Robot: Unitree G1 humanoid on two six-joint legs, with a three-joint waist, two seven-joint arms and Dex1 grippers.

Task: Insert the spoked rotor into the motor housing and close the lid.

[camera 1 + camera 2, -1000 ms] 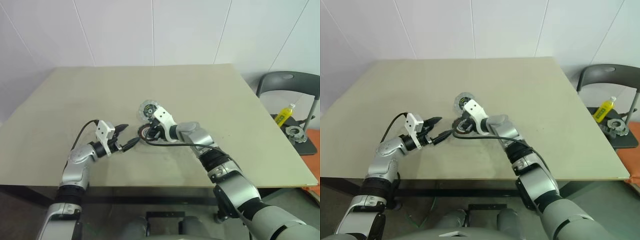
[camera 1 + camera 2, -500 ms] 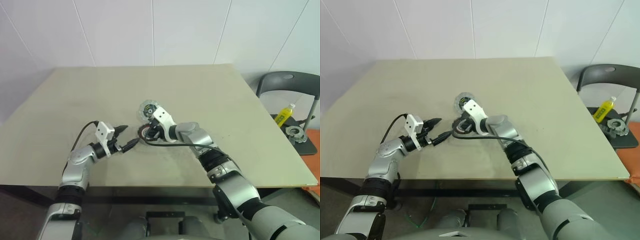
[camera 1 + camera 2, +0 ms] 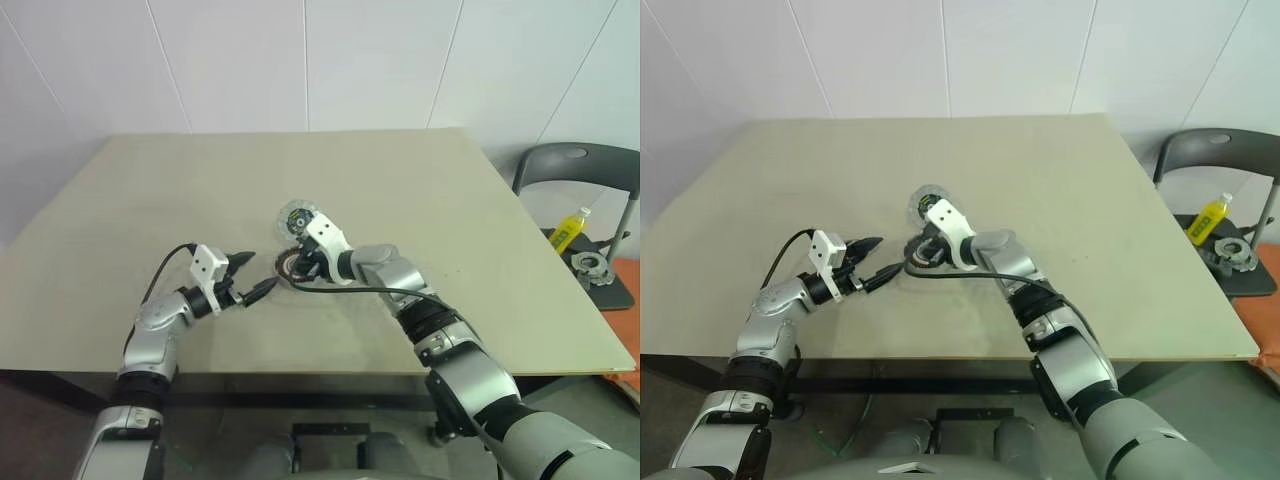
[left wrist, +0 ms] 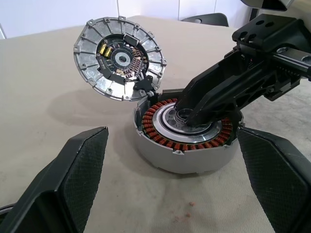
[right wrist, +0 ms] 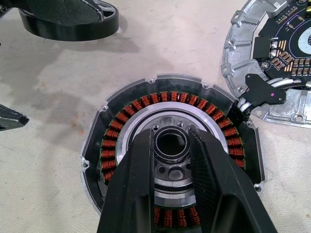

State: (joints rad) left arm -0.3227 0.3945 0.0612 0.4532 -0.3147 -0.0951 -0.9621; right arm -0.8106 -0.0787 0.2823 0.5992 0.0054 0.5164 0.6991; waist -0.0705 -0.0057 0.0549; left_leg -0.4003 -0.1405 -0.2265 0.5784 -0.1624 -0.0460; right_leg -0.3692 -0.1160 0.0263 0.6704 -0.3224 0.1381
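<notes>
Centrally on the table [image 3: 420,190] sits the housing [image 4: 187,138], its copper windings ringing a pale centre. Its lid [image 4: 119,58] stands tilted open at the far edge, spoked face and circuit board showing. The right gripper [image 5: 170,145] reaches down into the housing, its fingers [image 5: 138,160] narrowed around a dark ring at the hub, either side of it. The left gripper [image 3: 255,275] hovers just beside the housing, level, fingers spread wide with nothing between them.
</notes>
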